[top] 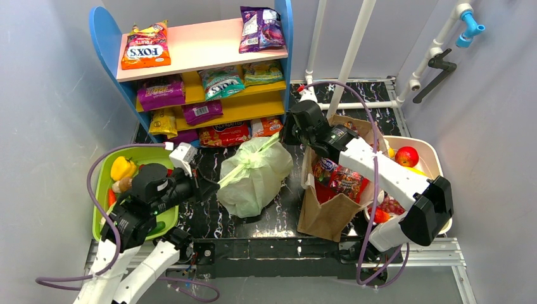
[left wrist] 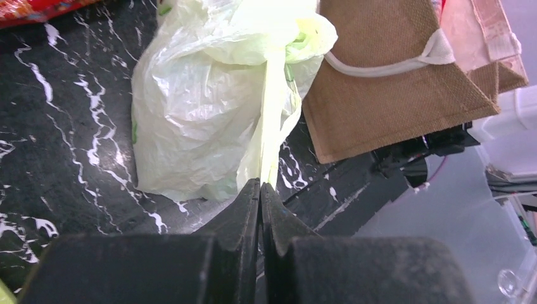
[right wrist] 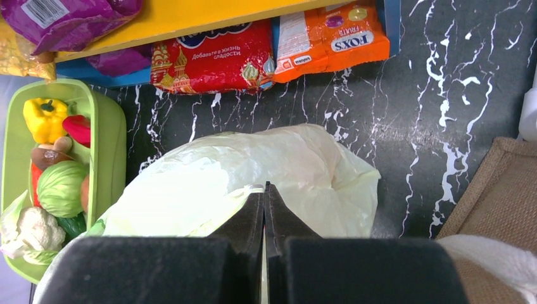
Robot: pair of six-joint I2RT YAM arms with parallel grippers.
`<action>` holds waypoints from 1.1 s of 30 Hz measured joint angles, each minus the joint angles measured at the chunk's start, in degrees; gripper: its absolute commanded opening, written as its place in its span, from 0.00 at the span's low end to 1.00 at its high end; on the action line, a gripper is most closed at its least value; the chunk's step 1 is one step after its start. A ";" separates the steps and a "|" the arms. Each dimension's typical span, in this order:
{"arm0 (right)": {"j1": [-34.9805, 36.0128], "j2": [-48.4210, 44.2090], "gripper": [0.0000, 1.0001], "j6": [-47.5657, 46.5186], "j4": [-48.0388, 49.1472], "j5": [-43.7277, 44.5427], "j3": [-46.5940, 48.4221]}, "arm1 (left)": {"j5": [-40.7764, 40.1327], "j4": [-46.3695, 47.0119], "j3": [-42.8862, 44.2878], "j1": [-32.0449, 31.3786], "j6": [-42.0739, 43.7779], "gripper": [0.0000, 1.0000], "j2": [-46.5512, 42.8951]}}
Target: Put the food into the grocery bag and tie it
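The pale-green grocery bag (top: 253,180) sits bulging mid-table, its top gathered at a knot (top: 249,158). Two handle strips are pulled taut away from that knot in opposite directions. My left gripper (top: 214,185) is shut on the near-left strip (left wrist: 272,120), jaws (left wrist: 260,185) pressed together around it. Just beyond the knot, my right gripper (top: 286,134) is shut on the other strip (right wrist: 250,190), its tips (right wrist: 265,187) over the bag (right wrist: 304,171). Loose food lies in the green tray (top: 101,190): a yellow pepper (right wrist: 43,117) and a cabbage (right wrist: 60,187). Whatever is inside the bag is hidden.
A brown bag (top: 329,206) of snack packets stands right of the grocery bag, close under the right arm. A white tub (top: 437,158) with a red apple (top: 406,156) is further right. A shelf (top: 202,69) of snack packets fills the back.
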 measured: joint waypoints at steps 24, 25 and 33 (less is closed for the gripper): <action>-5.92 -9.71 0.01 -9.94 4.30 -8.30 0.12 | -9.84 -3.12 20.14 -0.33 6.56 0.00 15.76; -6.16 -10.43 0.01 -10.15 4.52 -7.86 0.30 | -10.50 -3.07 21.67 -0.33 7.61 0.00 17.34; -6.87 -12.18 0.01 -10.77 9.36 -5.92 -7.00 | -14.89 0.96 16.87 -0.34 12.51 0.00 20.49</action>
